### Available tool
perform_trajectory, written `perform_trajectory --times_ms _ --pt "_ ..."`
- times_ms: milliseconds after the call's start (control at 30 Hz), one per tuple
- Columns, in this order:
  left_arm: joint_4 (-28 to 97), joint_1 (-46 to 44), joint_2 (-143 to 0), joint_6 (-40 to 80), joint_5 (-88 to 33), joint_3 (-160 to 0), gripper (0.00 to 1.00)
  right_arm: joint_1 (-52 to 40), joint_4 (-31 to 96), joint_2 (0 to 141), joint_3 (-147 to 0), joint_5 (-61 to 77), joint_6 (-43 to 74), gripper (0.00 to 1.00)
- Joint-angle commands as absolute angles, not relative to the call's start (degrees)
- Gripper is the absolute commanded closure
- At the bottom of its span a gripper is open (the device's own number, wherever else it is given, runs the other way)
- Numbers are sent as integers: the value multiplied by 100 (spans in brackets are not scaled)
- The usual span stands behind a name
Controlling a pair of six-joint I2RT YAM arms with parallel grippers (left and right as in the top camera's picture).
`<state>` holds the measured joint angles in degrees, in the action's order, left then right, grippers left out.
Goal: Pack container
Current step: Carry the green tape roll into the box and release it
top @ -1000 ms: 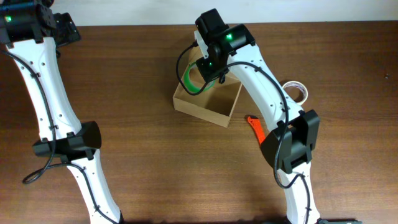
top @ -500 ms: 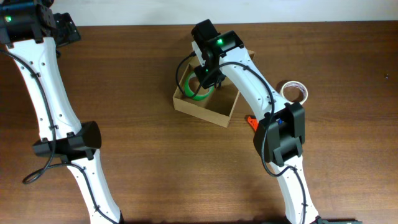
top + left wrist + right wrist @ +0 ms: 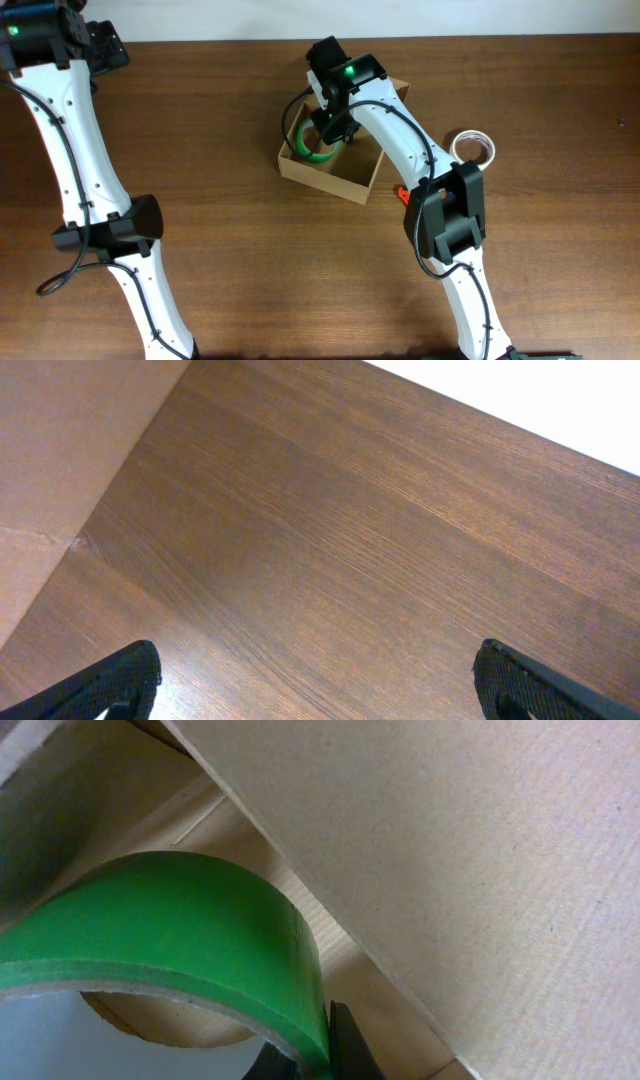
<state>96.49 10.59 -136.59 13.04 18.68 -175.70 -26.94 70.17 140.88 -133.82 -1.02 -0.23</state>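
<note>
Two white robot arms stand over a dark brown wooden table [image 3: 220, 200]. At the far left, the left gripper [image 3: 320, 685] hangs above bare wood near the table's back edge. Its black fingertips [image 3: 120, 678] are spread wide with nothing between them.

Near the middle of the table sits the small tan-brown rectangular cardboard box [image 3: 325, 180], open at the top, its flap lid folded back on the far side. The right gripper [image 3: 328, 135] reaches down into the left half of this box, pinched tight on the wall of a wide green tape roll [image 3: 305, 148] with a cardboard core. The roll is tilted on edge inside the box, close to the left wall; whether it touches the floor of the box I cannot tell. In the right wrist view one black finger [image 3: 345, 1045] presses the roll's outer green face, with plain cardboard close behind it.

Just beside the box's right corner, a small orange object [image 3: 399, 191] shows, mostly hidden under the right arm. Farther right, a white tape roll [image 3: 476, 148] lies flat on the table, apart from the box.
</note>
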Motion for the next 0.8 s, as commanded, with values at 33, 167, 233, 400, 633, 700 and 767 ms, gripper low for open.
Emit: perform_trajectory --times_ms 33,167,233,400,633,700,767 --pt "9666 1083 -13531 1253 1887 -17526 0 -2661 7006 14289 -13404 -21 3 96" --pt "9666 1083 -13531 1253 1887 -17526 0 -2661 7028 14355 -13402 -23 27 96" --pt "9666 1083 -13531 1253 1887 -17526 0 -2661 7030 14370 -13402 -23 30 96" --pt "9666 1083 -13531 1251 1887 -17526 0 -2661 7059 14372 -13402 -23 30 96" --pt "9666 1083 -13531 1251 1887 -17526 0 -2661 7367 14300 -13406 130 45 50" --pt "9666 1083 -13531 1253 1887 -17526 0 -2661 7428 14178 -13406 148 40 50" --pt "9666 1083 -13531 1253 1887 -17526 0 -2661 7474 13931 -13417 148 -30 50"
